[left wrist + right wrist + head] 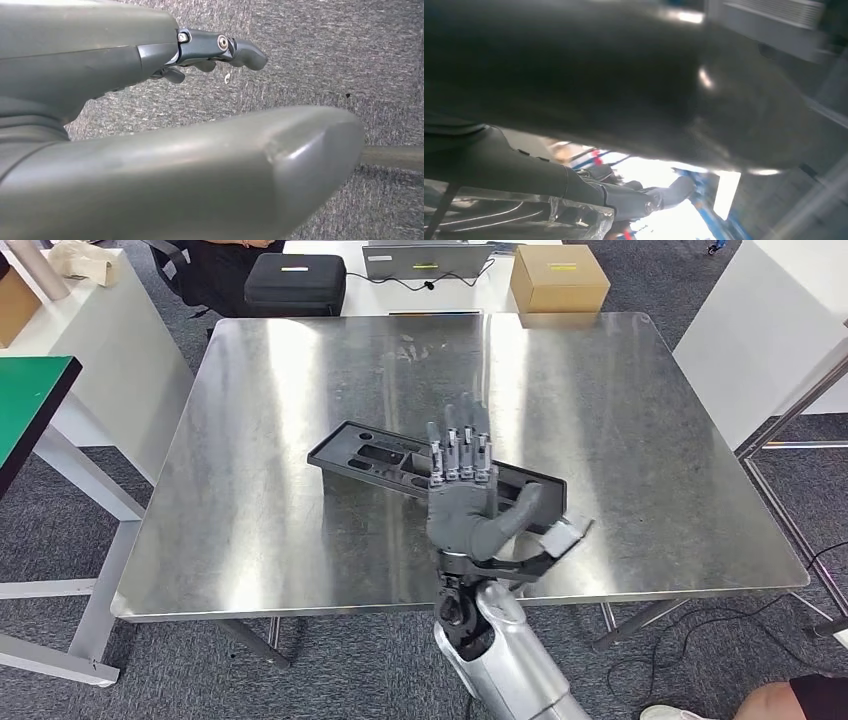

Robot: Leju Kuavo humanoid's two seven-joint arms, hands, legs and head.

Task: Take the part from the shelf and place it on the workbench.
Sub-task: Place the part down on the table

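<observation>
No text reads clearly; faint marks on the workbench [420,352] perhaps lettering, illegible.

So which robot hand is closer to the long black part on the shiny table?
The right robot hand. It is right over the black part on the workbench. The left robot hand hangs over grey carpet, away from it.

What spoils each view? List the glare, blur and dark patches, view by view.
Head view: sharp, with bright streaks of glare on the steel workbench. Left wrist view: the thumb looms soft and close, while the carpet is sharper. Right wrist view: dark and blurred, the right hand set against a blown-out bright patch.
</observation>
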